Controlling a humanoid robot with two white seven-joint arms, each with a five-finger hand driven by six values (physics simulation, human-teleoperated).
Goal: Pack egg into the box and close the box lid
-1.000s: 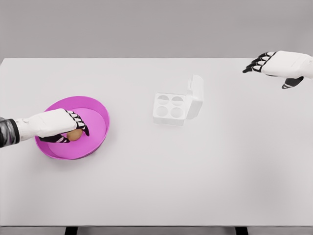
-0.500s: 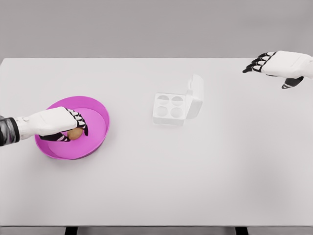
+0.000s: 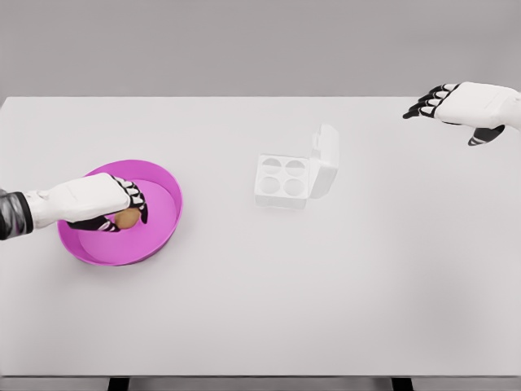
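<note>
Five fingers (image 3: 134, 202) of left hand (image 3: 94, 201) curled around brown egg (image 3: 126, 218), clamped on it inside magenta bowl (image 3: 167, 213) at left of tabletop (image 3: 260, 309). Egg box (image 3: 295, 177) sits mid-tabletop, well apart from bowl, four cups showing, lid (image 3: 326, 159) standing open on right side. Right hand (image 3: 464, 108) hovers far right, fingers spread, holding nothing.

Bright, even, diffuse overhead lighting, no glare, faint soft shadows beneath round magenta plastic bowl (image 3: 167, 213), slight overall render softness, no edge distortion
</note>
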